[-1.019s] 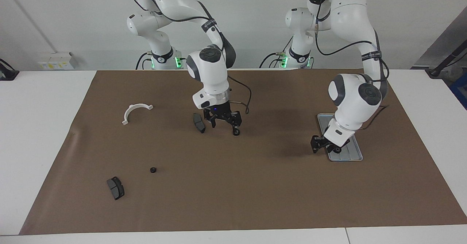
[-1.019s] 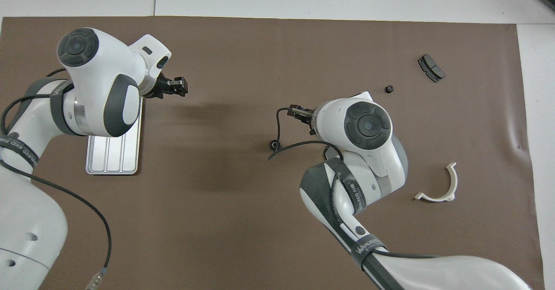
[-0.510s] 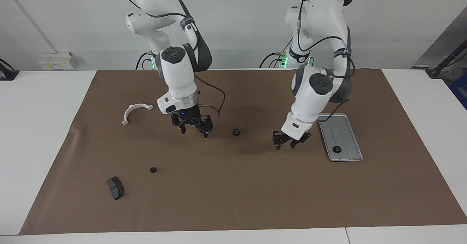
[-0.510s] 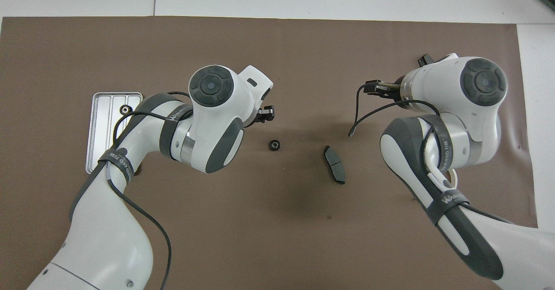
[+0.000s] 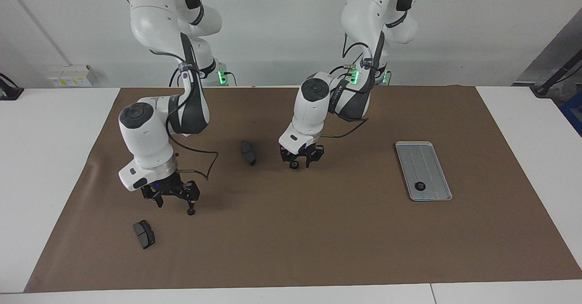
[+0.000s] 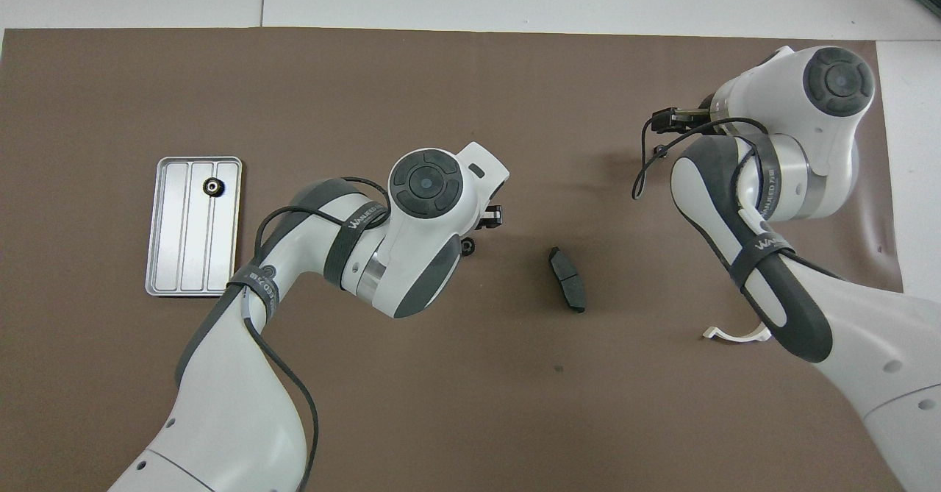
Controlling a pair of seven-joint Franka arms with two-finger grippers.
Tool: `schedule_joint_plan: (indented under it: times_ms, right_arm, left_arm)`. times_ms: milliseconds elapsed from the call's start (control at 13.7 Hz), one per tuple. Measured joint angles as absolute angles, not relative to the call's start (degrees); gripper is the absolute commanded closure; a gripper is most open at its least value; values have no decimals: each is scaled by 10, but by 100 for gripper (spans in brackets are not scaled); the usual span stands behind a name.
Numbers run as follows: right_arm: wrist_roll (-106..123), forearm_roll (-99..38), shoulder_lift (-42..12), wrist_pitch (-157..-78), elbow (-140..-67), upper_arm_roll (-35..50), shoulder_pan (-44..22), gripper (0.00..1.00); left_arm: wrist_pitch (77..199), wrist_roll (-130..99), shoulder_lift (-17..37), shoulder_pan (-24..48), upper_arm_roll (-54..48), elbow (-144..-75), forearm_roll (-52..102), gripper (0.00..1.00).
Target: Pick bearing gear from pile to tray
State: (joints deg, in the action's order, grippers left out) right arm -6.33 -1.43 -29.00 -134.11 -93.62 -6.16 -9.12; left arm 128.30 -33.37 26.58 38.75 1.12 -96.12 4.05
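Observation:
A small black bearing gear (image 5: 294,164) (image 6: 467,246) lies mid-mat. My left gripper (image 5: 301,161) (image 6: 491,216) is down at it, fingertips apart; no grip shows. Another gear (image 5: 191,211) lies toward the right arm's end, farther from the robots. My right gripper (image 5: 175,203) (image 6: 664,119) hangs open just over it, one fingertip right above. The silver tray (image 5: 432,158) (image 6: 176,257) sits toward the left arm's end with one gear (image 5: 420,186) (image 6: 212,187) on it.
One dark brake pad (image 5: 248,152) (image 6: 567,279) lies beside the middle gear. Another brake pad (image 5: 144,234) lies farther out than the right gripper. The white half-ring bracket (image 6: 735,334) shows partly under the right arm in the overhead view.
The left arm left a gear on the tray and swung to the middle gear. The right arm moved away from that gear mid-mat and out to the gear at its own end.

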Motion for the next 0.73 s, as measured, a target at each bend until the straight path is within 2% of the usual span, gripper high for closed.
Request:
schedule_joint_plan:
  times_ms: [146,364,437,582,728]
  right_arm:
    - [-57,-14,-314,-1336,-920,-56,-94,0]
    - [-33,-14,-318,-1305,-923,-52,-96,0]
    - [-31,-14,-319,-1304,-927,-52,-95,5]
    - [-30,-14,-319,-1304,-933,-53,-91,27]
    - [-29,-14,-319,-1304,-933,-53,-90,43]
  left_arm:
    - [1296,-334,268,390,11,-969,40,41]
    - [1317,-334,273,393,11,-985,40,42]
    - [1320,-334,273,393,11,-988,40,42]
    - [1323,-334,273,394,11,-992,38,42]
    - [1330,-334,274,400,11,-1002,37,42]
